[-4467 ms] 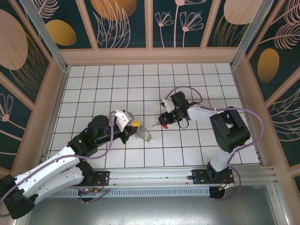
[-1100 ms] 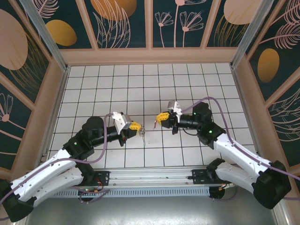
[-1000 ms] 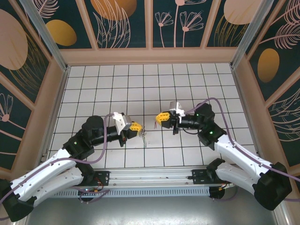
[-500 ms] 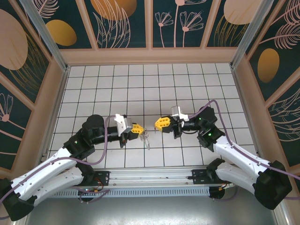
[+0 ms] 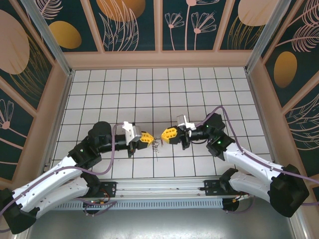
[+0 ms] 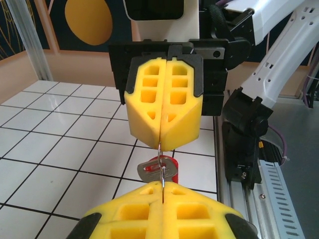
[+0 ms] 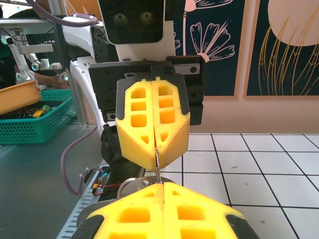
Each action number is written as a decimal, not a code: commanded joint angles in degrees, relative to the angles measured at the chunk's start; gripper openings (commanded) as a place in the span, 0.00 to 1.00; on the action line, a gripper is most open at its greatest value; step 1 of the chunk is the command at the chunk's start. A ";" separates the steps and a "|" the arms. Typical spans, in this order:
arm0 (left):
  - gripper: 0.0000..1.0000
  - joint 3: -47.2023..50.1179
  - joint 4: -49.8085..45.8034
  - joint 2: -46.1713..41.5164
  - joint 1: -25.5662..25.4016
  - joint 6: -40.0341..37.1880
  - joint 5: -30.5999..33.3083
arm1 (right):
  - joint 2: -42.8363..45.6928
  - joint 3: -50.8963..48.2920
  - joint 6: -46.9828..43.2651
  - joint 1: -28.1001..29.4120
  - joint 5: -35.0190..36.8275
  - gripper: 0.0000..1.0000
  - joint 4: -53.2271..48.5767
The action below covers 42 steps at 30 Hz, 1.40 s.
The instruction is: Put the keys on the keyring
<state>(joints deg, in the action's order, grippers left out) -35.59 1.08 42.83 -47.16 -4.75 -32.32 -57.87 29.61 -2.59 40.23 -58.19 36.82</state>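
threading the red key [image 6: 171,168], which hangs between the tips, onto the keyring [image 6: 160,157] looks to be your step, with left tool [image 5: 147,137] and right tool [image 5: 166,134] both clamped shut on its wire above the tabletop [image 5: 199,89], so next you likely slide the key round.

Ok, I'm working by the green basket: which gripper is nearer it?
Left. The left gripper sits toward the green basket; the right gripper, tip to tip with it, lies farther off.
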 commanded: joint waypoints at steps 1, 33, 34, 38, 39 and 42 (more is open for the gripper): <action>0.00 -1.71 2.92 0.33 -0.16 -0.83 -2.20 | -0.65 2.03 -0.56 1.07 -0.87 0.00 2.80; 0.00 -2.08 2.35 0.39 -0.16 -0.88 -2.44 | -2.42 0.89 3.58 2.18 -2.27 0.00 9.33; 0.00 -2.06 2.40 0.41 -0.17 -0.79 -2.54 | -2.49 0.89 3.56 2.14 -2.27 0.00 9.26; 0.00 -2.20 2.26 0.46 -0.19 -0.86 -2.81 | -2.49 0.80 3.39 2.14 -2.02 0.00 9.24; 0.00 -2.28 2.26 0.44 -0.18 -0.79 -2.87 | -2.49 0.80 3.25 2.13 -1.73 0.00 9.24; 0.00 -2.24 2.18 0.39 -0.21 -0.90 -2.92 | -1.84 0.28 3.06 2.14 -0.63 0.00 9.64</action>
<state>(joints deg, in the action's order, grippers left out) -35.59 1.10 43.57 -47.16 -4.75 -34.04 -60.18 29.63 0.40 41.89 -59.53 43.64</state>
